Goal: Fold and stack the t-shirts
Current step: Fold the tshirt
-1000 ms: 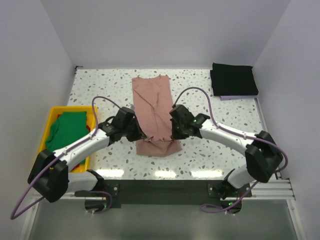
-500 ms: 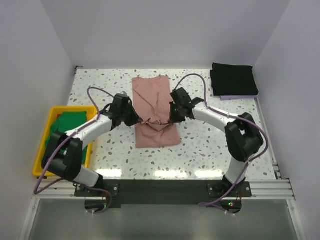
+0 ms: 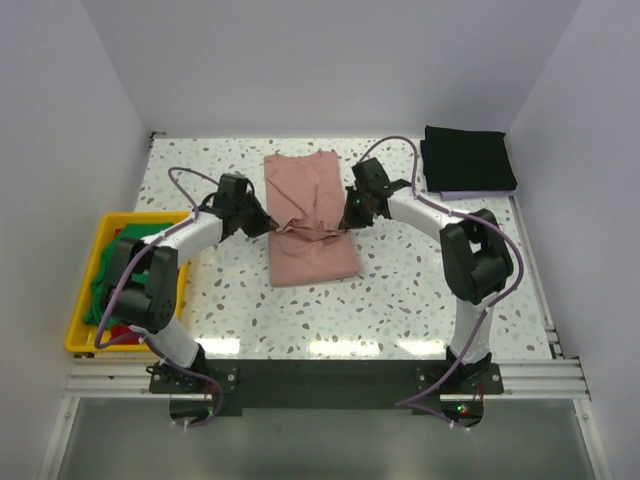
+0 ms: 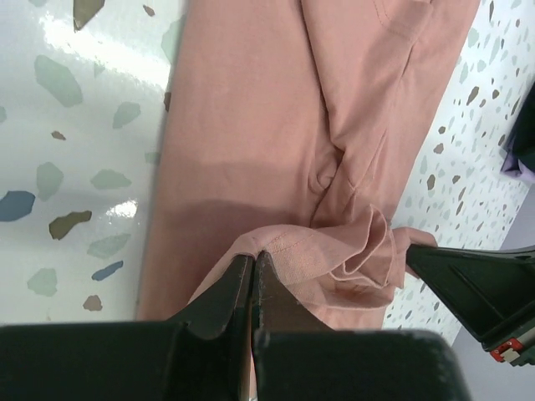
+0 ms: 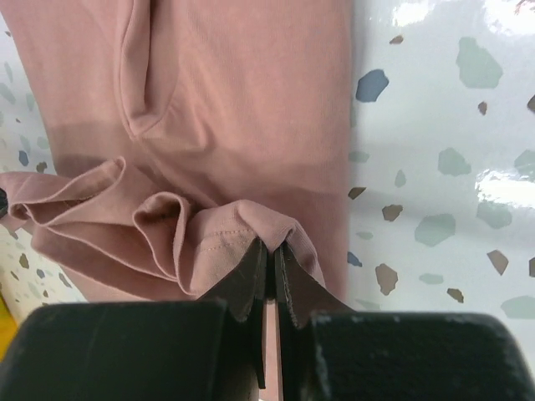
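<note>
The pink t-shirt lies lengthwise in the middle of the glossy, terrazzo-speckled tabletop. It is a soft matte knit folded into a long narrow rectangle. Its stitched hem is raised above the layer below and sags between the arms in loose, ruffled loops.

The left gripper is pinched tight on the hem's left corner, its dark tapered jaws pressed together with only thin fabric between them. The right gripper is clamped the same way on the right corner.

At the far right corner a squarely folded black garment rests on a lavender cloth. On the left, a yellow plastic bin holds crumpled green cloth.
</note>
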### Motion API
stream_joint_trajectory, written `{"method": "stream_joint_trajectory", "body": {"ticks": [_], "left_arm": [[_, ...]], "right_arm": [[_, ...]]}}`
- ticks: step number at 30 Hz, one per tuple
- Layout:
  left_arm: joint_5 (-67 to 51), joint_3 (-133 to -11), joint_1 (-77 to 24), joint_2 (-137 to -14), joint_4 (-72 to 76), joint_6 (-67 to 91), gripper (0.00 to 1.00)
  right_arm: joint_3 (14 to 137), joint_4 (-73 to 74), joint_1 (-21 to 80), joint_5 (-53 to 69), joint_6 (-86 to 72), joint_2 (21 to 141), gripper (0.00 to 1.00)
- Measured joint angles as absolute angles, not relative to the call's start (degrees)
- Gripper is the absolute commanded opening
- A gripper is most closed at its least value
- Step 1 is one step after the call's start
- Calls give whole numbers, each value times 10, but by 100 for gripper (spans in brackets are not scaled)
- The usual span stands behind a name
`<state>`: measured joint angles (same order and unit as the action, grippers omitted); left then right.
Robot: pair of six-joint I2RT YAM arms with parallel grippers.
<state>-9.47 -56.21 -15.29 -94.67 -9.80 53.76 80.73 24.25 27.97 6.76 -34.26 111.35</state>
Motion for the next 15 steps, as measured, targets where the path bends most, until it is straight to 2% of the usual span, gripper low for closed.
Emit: {"method": "stream_joint_trajectory", "body": {"ticks": [15], "left_arm": [[-130,-618,-121,-1031,-81,514,0]], "right_arm": [[871,231,244,115,-337,1170,2]]}}
